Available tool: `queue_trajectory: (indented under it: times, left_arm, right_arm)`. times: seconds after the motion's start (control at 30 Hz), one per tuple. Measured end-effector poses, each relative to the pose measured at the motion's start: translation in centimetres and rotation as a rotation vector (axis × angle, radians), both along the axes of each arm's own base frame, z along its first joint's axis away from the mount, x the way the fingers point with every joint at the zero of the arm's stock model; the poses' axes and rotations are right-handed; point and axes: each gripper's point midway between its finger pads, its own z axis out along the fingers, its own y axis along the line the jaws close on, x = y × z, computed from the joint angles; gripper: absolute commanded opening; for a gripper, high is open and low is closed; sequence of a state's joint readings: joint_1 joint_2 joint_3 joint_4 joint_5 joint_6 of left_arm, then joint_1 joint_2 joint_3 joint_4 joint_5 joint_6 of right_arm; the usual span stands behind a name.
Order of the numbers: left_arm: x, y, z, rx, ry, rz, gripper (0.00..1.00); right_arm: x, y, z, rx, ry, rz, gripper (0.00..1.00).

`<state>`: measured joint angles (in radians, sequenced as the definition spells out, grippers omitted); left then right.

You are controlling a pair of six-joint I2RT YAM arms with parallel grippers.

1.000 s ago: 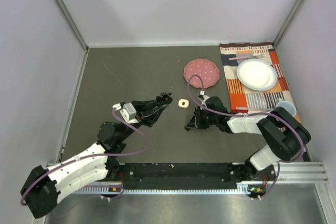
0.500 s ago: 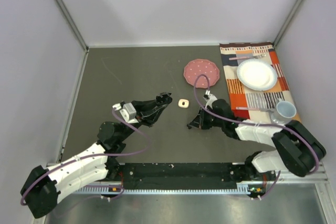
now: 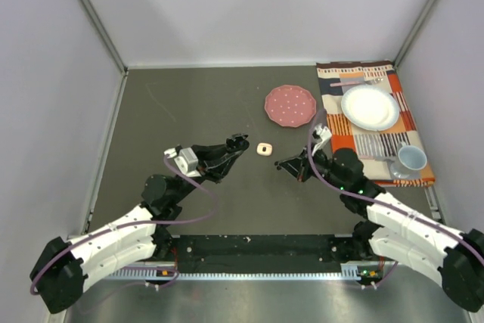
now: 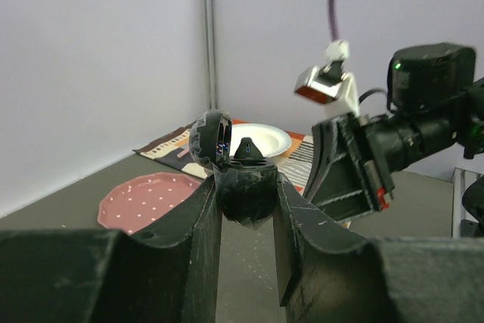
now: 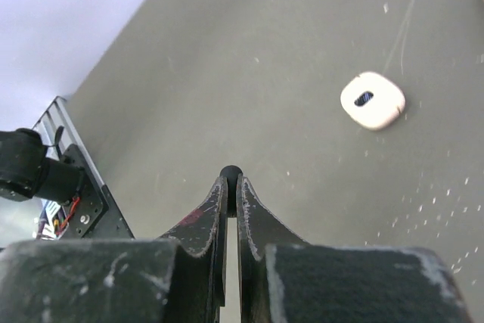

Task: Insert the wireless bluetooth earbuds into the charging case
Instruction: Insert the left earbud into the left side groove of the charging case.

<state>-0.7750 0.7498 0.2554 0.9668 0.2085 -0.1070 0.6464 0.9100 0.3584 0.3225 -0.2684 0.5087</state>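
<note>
Left wrist: black case (image 4: 243, 188), lid open

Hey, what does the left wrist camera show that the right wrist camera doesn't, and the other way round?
Only the left wrist view shows the black round charging case, lid open, clamped in the left gripper, plus the pink dotted disc and the white round plate on the striped placemat. Only the right wrist view shows the small white rounded-square case lying flat and a tiny black rounded earbud pinched at the fingertips. Both show the right gripper and the dark grey tabletop.
</note>
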Motion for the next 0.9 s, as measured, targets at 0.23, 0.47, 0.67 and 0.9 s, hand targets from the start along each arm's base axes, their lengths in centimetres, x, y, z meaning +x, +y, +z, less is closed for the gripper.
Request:
queue_trajectory:
  times: [0.23,0.47,0.67,0.9]
  left_arm:
    - [0.3,-0.5,-1.0,0.025,0.027,-0.012,0.0]
    - [0.1,-0.6,-0.9,0.027,0.024,-0.02,0.0]
    - [-0.5,-1.1,-0.8,0.038,0.012,-0.061,0.0]
    - [-1.9,-2.4,-0.4,0.071,-0.014,-0.168,0.0]
  right_arm:
    - [-1.6,-0.6,4.9,-0.022,-0.231,0.097,0.0]
    - [-4.0,-0.8,11.5,-0.043,-0.478,0.235,0.0]
    - [-6.2,-0.7,17.5,-0.067,-0.67,0.37,0.0]
    - [-8.4,1.2,23.0,-0.091,-0.836,0.636,0.0]
